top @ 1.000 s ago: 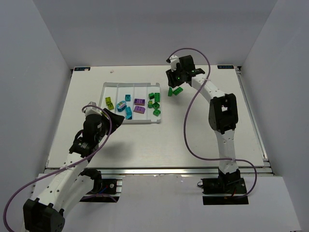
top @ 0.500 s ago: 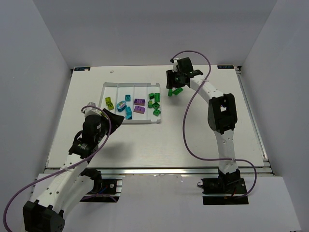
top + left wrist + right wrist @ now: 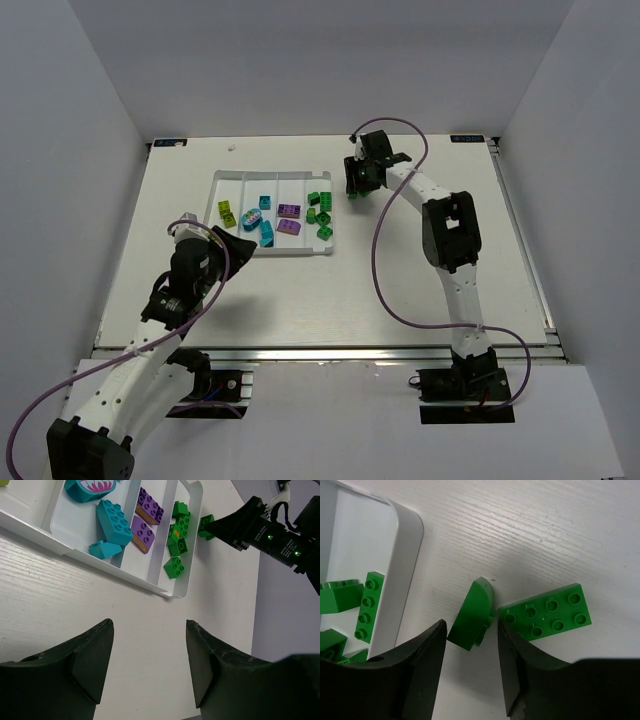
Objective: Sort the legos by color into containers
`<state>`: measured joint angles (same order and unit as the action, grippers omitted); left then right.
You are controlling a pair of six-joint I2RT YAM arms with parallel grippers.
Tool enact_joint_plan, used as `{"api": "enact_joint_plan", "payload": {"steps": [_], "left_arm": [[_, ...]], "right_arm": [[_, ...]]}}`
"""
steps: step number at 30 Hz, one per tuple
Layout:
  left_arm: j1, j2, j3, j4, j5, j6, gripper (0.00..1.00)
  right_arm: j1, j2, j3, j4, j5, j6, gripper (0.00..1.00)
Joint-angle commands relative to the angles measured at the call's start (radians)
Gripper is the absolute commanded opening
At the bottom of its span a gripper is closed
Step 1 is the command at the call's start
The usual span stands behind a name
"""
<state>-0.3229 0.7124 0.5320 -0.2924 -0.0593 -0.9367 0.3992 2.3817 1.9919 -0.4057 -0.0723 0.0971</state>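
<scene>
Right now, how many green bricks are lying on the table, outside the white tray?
2. A curved brick lies between the fingers of the right end effector; a flat brick lies just beside it, away from the tray. More may be hidden from view.

Enclosure: one white table (image 3: pixel 300 300) with fine wood grain, a metal rail (image 3: pixel 330 352) along its near edge, boxed by a plain pale grey back wall (image 3: pixel 320 60), left wall (image 3: pixel 60 200) and right wall (image 3: pixel 590 200), under even, soft, diffuse lighting.
</scene>
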Motion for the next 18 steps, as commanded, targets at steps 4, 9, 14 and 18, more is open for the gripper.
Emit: {"api": "enact_joint_plan", "payload": {"steps": [4,9,14,18], "left_arm": [[-0.002,0.005,0.02,-0.007,-0.007,0.007,0.69],[-0.002,0.004,0.01,0.009,-0.004,0.006,0.69],[-0.002,0.005,0.006,0.018,-0.002,0.01,0.69],[-0.002,0.005,-0.004,0.032,0.004,0.01,0.69]], "right_arm": [[0.021,0.013,0.028,0.033,0.035,-0.034,0.31],[0.018,-0.036,-0.002,0.042,0.032,-0.068,0.0],[0.02,-0.2,-0.119,0.158,-0.006,-0.083,0.0],[0.024,-0.318,-0.246,0.272,-0.096,-0.092,0.0]]}}
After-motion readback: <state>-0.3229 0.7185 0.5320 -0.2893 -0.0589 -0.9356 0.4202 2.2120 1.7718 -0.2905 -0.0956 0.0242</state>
